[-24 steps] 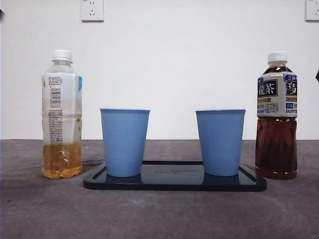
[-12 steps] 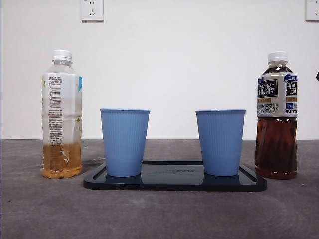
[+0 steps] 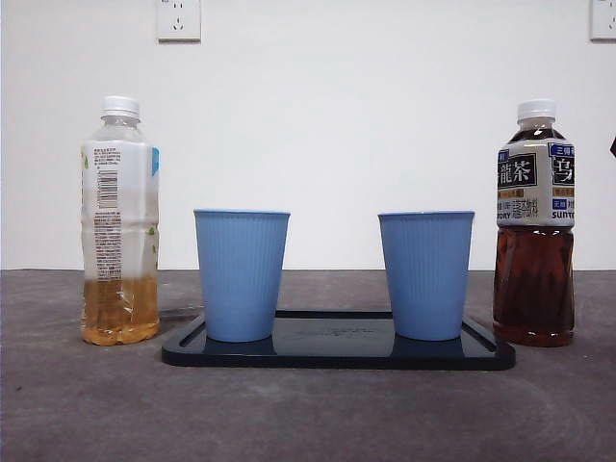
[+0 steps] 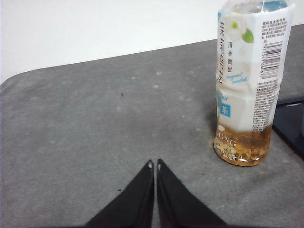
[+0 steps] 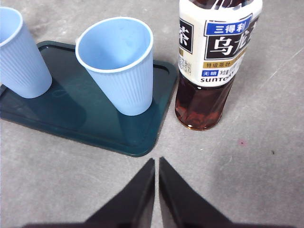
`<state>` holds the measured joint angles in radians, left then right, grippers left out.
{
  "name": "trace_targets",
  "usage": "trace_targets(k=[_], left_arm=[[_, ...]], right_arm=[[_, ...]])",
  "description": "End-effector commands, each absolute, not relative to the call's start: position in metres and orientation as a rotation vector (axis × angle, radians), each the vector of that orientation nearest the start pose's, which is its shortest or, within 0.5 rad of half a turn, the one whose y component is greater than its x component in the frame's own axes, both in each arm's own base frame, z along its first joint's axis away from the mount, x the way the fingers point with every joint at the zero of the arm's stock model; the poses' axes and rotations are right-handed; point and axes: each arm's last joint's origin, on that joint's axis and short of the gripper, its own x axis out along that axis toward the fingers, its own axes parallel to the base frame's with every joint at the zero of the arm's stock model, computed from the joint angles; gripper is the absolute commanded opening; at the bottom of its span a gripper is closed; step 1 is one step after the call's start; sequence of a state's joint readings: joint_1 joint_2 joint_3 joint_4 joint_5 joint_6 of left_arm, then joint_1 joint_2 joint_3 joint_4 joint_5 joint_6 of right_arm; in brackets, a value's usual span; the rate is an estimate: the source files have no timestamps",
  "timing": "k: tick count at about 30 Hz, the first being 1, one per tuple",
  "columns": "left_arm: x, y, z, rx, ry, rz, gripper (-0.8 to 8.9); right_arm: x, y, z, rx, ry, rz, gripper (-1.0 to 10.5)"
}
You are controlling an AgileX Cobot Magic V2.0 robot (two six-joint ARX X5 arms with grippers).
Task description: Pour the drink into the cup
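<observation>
A grey, speckled table (image 3: 308,414) carries everything, and the flat, dark rectangular plastic tray (image 3: 337,348) near its middle serves as the landmark. Beside the tray's right end, just off its rim, stands the tall clear plastic bottle of dark brown tea (image 3: 534,226), upright, white cap on, with a black, white and blue label; the liquid reaches up behind the label. Beside the tray's left end, a little apart from it, stands the tall clear plastic bottle of pale amber drink (image 3: 119,223), upright and capped, with liquid only in its bottom part. On the tray stand two ribbed light blue plastic cups, both upright and open-mouthed: the left blue cup (image 3: 241,275) near the tray's left end and the right blue cup (image 3: 425,275) near its right end, well apart from each other.

The right gripper (image 5: 156,161) hangs above bare table beside the tray's corner, near the tea bottle, jaws pressed together with nothing between them. The left gripper (image 4: 155,164) hangs over bare table farther from the tray than the amber bottle, jaws likewise together, holding nothing.
</observation>
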<state>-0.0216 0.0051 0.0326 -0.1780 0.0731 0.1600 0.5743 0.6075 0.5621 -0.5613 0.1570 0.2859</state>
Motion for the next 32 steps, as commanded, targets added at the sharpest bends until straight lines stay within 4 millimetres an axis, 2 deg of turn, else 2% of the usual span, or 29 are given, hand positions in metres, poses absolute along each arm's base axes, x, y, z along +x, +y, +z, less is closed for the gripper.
trace_targets(k=[1,11,14,16,18,23,26,32], left_arm=[[0.096,-0.004,0.150,0.166,0.167,-0.104,0.08],[0.096,-0.004,0.150,0.166,0.167,-0.104,0.08],[0.096,-0.004,0.150,0.166,0.167,-0.104,0.08],[0.096,-0.004,0.150,0.166,0.167,-0.104,0.08],[0.096,-0.004,0.150,0.166,0.167,-0.104,0.08],[0.096,-0.004,0.150,0.166,0.167,-0.104,0.08],[0.096,-0.004,0.150,0.166,0.167,-0.104,0.08],[0.096,-0.004,0.150,0.166,0.167,-0.104,0.08]], right_arm=[[0.112,0.068,0.253,0.070,0.606,0.324,0.1],[0.112,0.068,0.253,0.071,0.605,0.323,0.1],[0.112,0.067,0.254,-0.060,0.573,0.339,0.1],[0.109,0.064,0.257,-0.049,0.549,0.335,0.1],[0.106,0.058,0.261,-0.028,0.516,0.310,0.1],[0.097,0.023,0.268,0.104,0.324,0.078,0.1],[0.089,0.005,0.258,0.131,0.156,-0.071,0.1],[0.089,-0.010,0.209,0.124,-0.056,-0.217,0.1]])
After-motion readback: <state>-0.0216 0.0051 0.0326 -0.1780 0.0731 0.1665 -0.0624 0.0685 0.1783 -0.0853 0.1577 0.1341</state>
